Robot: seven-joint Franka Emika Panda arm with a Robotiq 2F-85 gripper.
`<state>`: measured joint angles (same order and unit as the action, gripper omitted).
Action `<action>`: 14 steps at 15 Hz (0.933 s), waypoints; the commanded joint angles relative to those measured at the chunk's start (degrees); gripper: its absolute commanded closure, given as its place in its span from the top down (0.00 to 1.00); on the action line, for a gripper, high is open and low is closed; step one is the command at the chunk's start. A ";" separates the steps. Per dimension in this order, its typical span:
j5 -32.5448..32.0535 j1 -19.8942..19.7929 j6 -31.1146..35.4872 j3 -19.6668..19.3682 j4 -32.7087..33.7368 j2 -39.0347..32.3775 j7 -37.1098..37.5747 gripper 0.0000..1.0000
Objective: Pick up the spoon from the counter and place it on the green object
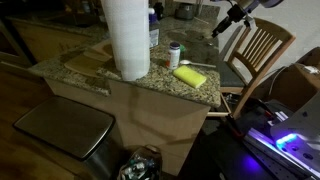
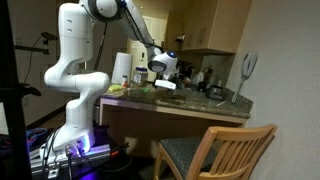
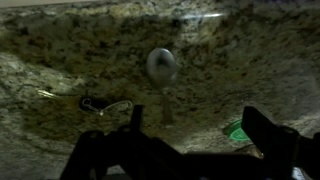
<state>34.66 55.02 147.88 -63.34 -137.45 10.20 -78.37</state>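
Observation:
A metal spoon (image 3: 161, 68) lies on the speckled granite counter (image 3: 60, 60) in the wrist view, bowl up-frame and handle pointing towards my gripper. My gripper (image 3: 197, 125) is open and empty, well above the spoon, its dark fingers at the bottom of that view. In both exterior views the gripper (image 1: 232, 18) (image 2: 165, 68) hangs above the counter (image 2: 190, 103). The yellow-green sponge-like block (image 1: 190, 76) lies on the counter near its right end, apart from the gripper. I can make out the spoon in the first exterior view.
A tall white paper towel roll (image 1: 126, 38) and a small white-capped can (image 1: 175, 54) stand on the counter. A wooden chair (image 1: 258, 52) is beside it. A thin wire loop (image 3: 105, 104) and a small green patch (image 3: 236, 130) lie near the fingers.

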 commanded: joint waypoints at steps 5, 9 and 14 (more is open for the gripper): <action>4.93 3.19 -0.41 -2.41 1.78 -7.21 -0.38 1.00; 13.28 5.43 2.65 -2.24 -0.87 -10.70 -3.70 1.00; 16.01 6.04 4.37 -1.49 -0.57 -12.16 -2.68 1.00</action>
<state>50.71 61.07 152.28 -64.83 -138.02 -2.02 -81.05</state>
